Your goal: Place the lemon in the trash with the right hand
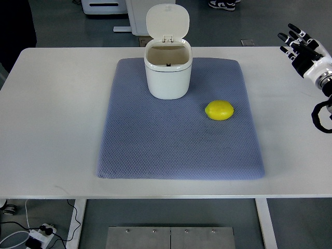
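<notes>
Black fingertips (290,37) are seen spread and relaxed on the right hand (306,52), with nothing held between them. The hand is poised over the far right corner of the white table (46,119), and its white wrist is cut off by the picture's right edge, where a black cable loop (320,115) hangs just below it. Well apart from the hand, the yellow lemon (219,110) is found lying on the right half of a blue-grey quilted mat (155,150). The small white trash bin (167,71) is placed upright at the mat's far edge, left of the lemon and clear of it; its lid (167,22) is tipped back fully, so the mouth is left open. A power strip (39,233) is seen on the floor at lower left.
</notes>
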Controlling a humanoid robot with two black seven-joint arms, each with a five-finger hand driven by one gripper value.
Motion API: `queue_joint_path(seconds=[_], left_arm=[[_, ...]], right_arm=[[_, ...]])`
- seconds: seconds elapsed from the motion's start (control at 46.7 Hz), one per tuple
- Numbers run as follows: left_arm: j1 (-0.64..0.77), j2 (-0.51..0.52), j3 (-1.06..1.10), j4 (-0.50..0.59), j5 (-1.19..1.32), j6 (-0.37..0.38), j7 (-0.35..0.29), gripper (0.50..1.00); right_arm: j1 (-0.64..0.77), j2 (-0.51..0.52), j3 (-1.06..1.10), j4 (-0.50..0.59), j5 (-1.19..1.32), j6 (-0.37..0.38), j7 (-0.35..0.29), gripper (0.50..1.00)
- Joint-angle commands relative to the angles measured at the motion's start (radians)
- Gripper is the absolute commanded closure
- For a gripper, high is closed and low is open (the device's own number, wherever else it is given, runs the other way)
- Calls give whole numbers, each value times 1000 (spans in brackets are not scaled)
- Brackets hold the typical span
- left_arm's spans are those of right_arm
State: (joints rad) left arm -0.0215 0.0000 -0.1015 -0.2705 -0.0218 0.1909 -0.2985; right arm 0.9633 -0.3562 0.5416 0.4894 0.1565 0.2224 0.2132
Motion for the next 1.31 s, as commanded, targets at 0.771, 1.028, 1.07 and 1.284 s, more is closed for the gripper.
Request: queue_joint_path(seconds=[0.771, 1.028, 1.07, 1.284], left_arm=[[8, 0, -3, 5, 5, 13, -65, 500], [8, 0, -3, 5, 5, 13, -65, 500], [8, 0, -3, 5, 5, 13, -65, 500], [8, 0, -3, 5, 5, 13, -65, 500]], right_arm=[[3, -1, 3, -2, 0, 5, -23, 500], [15, 0, 6, 0, -2, 6, -20, 500], [15, 0, 4, -2, 0, 6, -20, 500], [15, -6, 6, -5, -2, 5, -6, 500]])
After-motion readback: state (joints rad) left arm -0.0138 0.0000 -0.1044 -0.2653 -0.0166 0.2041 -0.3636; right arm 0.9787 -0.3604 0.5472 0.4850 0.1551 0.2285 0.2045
